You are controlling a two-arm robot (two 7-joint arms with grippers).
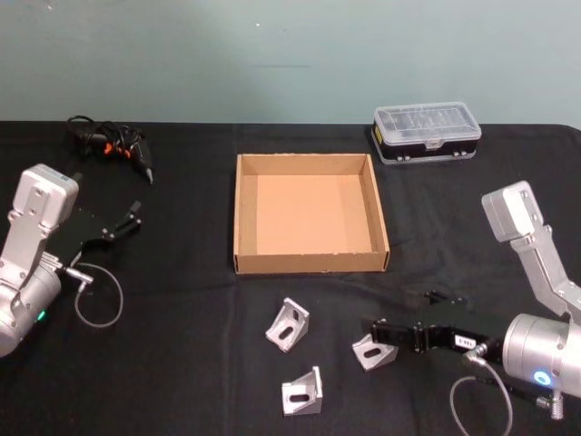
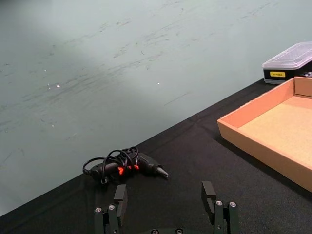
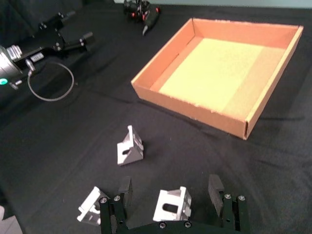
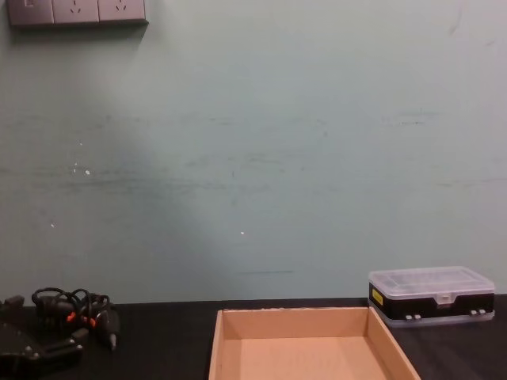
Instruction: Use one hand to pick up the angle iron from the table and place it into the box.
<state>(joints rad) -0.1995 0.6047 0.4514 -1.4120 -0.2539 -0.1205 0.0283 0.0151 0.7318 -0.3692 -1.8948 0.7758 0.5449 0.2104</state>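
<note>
Black matte table (image 1: 182, 363), teal wall (image 4: 253, 158) behind. The tan cardboard box (image 1: 309, 263) sits mid-table and is empty, so nothing is placed yet. The right gripper (image 1: 388, 313) is in front of the box's near right corner, jaws spread wide and holding nothing. In the right wrist view its fingers (image 3: 214, 187) straddle the target angle iron (image 3: 170, 204), one on each side, with no visible contact. I read this as pre-grasp, lined up; closing, lifting, carrying over the front wall and releasing all remain. The target lies on the table in front of the box, apart from it. The second angle iron (image 1: 288, 325) and third angle iron (image 1: 301, 392) sit to its left, each separate. The target is a small silver-grey metal corner bracket: two flat faces at a right angle, a slotted hole in the face showing, and triangular side webs. It looks rigid, with smooth sides that could slip. The left gripper (image 1: 123, 222) is parked at the table's left, fingers apart, empty. A plastic case (image 1: 427, 132) and a corded tool (image 1: 113, 145) lie at the back.
</note>
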